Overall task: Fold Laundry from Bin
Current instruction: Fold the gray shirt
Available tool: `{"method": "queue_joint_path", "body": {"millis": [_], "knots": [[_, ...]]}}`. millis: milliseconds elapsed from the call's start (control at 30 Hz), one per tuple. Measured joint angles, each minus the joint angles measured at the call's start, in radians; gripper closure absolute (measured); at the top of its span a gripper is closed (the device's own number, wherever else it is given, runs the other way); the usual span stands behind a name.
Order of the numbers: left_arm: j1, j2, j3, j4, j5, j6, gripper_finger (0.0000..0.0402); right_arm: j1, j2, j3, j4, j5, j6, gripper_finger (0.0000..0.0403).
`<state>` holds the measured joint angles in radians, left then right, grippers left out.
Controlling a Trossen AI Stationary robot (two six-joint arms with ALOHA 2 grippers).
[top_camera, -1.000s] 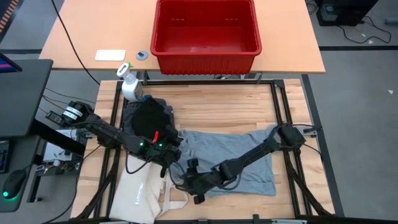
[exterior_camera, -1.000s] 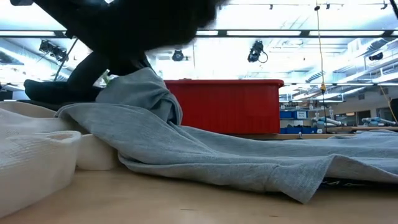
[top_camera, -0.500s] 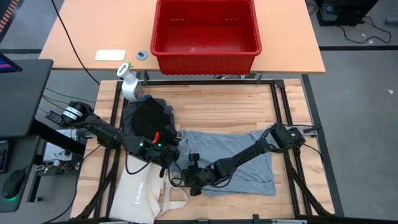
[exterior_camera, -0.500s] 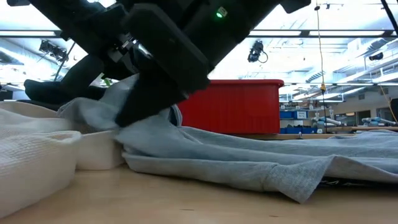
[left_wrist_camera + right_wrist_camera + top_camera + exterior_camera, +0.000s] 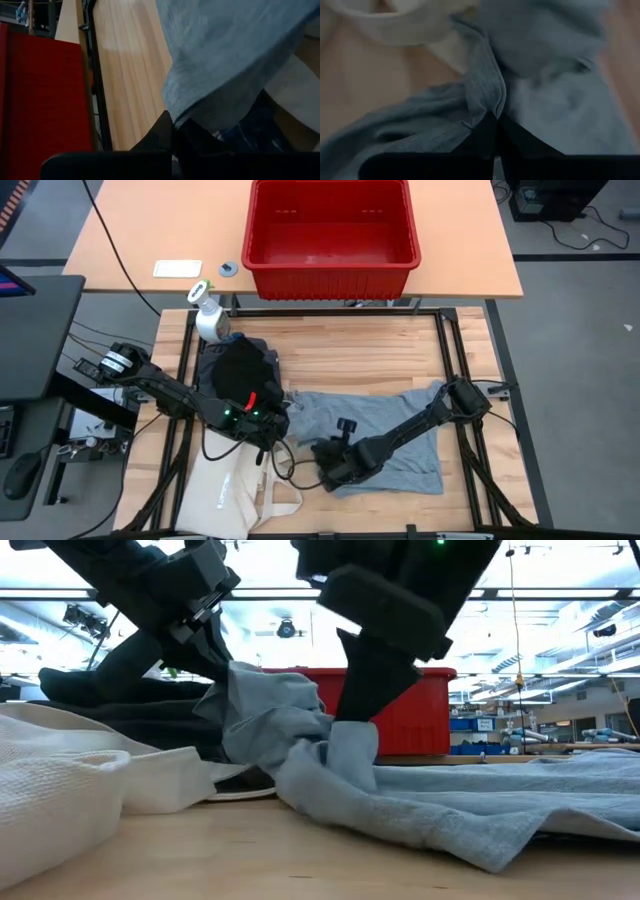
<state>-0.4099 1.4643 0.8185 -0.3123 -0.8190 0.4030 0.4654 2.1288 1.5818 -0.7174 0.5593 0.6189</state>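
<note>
- The grey shirt (image 5: 385, 435) lies spread on the wooden table (image 5: 340, 350), its left edge bunched up.
- The right gripper (image 5: 322, 463) is low over the shirt's front left part; its fingers are pressed together on a fold of the grey cloth, seen clearly in the right wrist view (image 5: 492, 107).
- In the low view the right gripper (image 5: 350, 730) comes down onto a raised lump of shirt (image 5: 300, 740).
- The left gripper (image 5: 283, 408) sits at the shirt's left edge, closed on the cloth there; the left wrist view shows grey fabric (image 5: 225, 55) hanging from between its dark fingers (image 5: 165, 137).
- A black garment (image 5: 240, 375) lies piled just left of the shirt, partly under the left arm.
- A cream tote bag (image 5: 235, 490) lies at the table's front left corner, touching the shirt's bunched edge.
- The red bin (image 5: 332, 235) stands on the far table, well apart from the shirt; no cloth shows inside it.
- A spray bottle (image 5: 208, 315) stands near the black garment, at the table's far left corner.
</note>
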Motion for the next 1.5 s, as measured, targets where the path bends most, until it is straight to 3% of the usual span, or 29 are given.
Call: {"method": "queue_joint_path", "body": {"millis": [267, 467, 667, 800, 933, 1133, 1333, 1500], "knots": [[0.000, 0.000, 0.000, -0.007, 0.048, -0.008, 0.0390, 0.036, 0.000, 0.000, -0.148, 0.154, 0.160, 0.0377], [0.000, 0.000, 0.000, 0.001, 0.056, 0.004, 0.0390, 0.059, 0.000, 0.000, -0.094, 0.036, 0.072, 0.0368], [0.000, 0.000, 0.000, 0.007, 0.018, 0.140, 0.0390, 0.063, 0.000, 0.000, 0.256, -0.184, -0.243, 0.0295], [0.004, -0.007, 0.000, -0.003, -0.011, 0.164, 0.0390, 0.056, -0.001, 0.000, 0.312, -0.209, -0.421, 0.0237], [0.004, -0.032, 0.000, -0.024, -0.014, 0.148, 0.0390, 0.041, -0.002, 0.000, 0.294, -0.148, -0.414, 0.0193], [0.004, -0.085, 0.000, -0.027, -0.015, 0.119, 0.0390, -0.004, -0.003, -0.043, 0.285, -0.159, -0.351, 0.0154], [0.004, -0.140, 0.000, -0.033, 0.056, 0.063, 0.0390, -0.026, -0.004, -0.115, 0.313, -0.101, -0.334, 0.0160], [0.009, -0.145, 0.000, -0.036, 0.108, 0.057, 0.0390, -0.047, -0.005, -0.181, 0.394, -0.142, -0.327, 0.0229]]}}
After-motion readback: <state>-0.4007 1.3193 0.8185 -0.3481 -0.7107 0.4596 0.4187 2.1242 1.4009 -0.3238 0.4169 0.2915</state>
